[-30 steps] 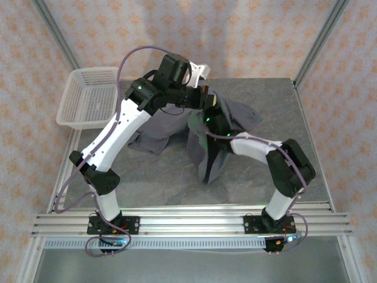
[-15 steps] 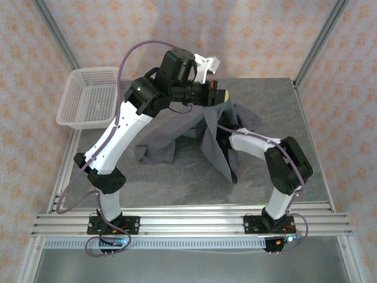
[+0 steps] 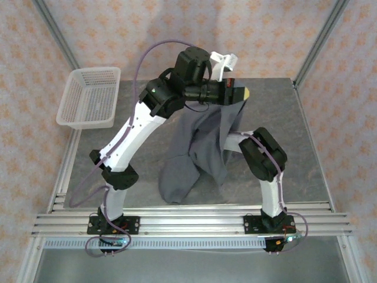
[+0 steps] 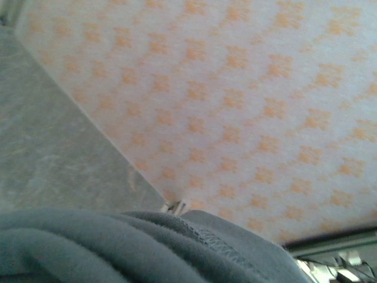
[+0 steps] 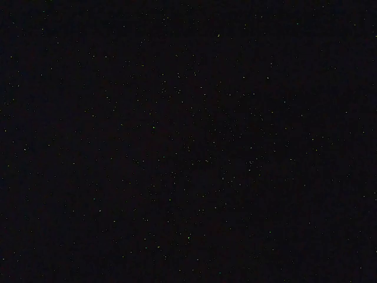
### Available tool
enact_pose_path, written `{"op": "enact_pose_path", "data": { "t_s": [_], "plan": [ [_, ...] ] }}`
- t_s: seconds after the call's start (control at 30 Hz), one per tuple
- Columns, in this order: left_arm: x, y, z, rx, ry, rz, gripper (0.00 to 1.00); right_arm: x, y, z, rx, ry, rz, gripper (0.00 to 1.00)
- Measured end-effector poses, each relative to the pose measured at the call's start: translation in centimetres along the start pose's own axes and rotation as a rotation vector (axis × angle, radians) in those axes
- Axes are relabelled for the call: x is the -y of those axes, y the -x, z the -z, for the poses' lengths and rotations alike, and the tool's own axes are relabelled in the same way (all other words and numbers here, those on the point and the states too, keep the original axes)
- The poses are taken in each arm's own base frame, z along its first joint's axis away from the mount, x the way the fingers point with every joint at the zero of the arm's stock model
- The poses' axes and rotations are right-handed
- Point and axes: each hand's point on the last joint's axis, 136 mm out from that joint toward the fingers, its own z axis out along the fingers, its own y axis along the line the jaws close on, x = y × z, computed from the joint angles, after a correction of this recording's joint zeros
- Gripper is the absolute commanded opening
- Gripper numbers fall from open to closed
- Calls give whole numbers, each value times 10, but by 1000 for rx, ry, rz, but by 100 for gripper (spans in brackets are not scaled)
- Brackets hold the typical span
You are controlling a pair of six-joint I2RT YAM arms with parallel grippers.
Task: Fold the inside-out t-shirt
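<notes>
The left gripper (image 3: 240,93), black-bodied with pale fingertips, was clamped tight on the top edge of a plain slate-grey, soft-fabric inside-out t-shirt (image 3: 197,141), holding it high above the middle of the mottled grey, stone-patterned table (image 3: 294,135). From that pinch the garment hung in long loose folds, narrowing towards the near edge, where its lower end drooped just short of the ribbed aluminium rail (image 3: 188,221) carrying the arm bases. In the left wrist view the inside-out t-shirt (image 4: 118,247) bunched in soft rolls along the bottom of the frame, a stitched seam running across one fold, with cream wallpaper dotted in orange motifs (image 4: 247,106) behind it.

The white-and-black right arm (image 3: 262,153) was bent sharply at the elbow, its forearm reaching in under the hanging cloth. The right gripper, buried in the fabric, had its jaws fully together; whether cloth was caught between them could not be told. Its wrist view was black.

A white plastic mesh basket (image 3: 88,100), rectangular with sloping walls, sat at the table's far left corner, well apart from the shirt.
</notes>
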Motion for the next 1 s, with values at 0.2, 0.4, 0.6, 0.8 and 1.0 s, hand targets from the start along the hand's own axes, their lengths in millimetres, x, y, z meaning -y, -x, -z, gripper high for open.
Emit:
{"op": "enact_pose_path", "data": {
  "t_s": [0.2,0.4,0.6,0.8,1.0],
  "plan": [
    [35,-5,10,13,-64,-100,0,0,1,-6,-82,-54,31,14],
    [47,-9,22,12,-74,-202,0,11,-17,1,-172,-115,93,82],
    [54,-20,33,-10,-74,-276,0,6,-35,18,-233,-146,219,100],
    [58,-18,51,13,-44,-364,0,21,-47,22,-257,-227,323,62],
    [43,-19,69,34,64,-394,0,44,-41,25,-252,-320,303,0]
  ]
}}
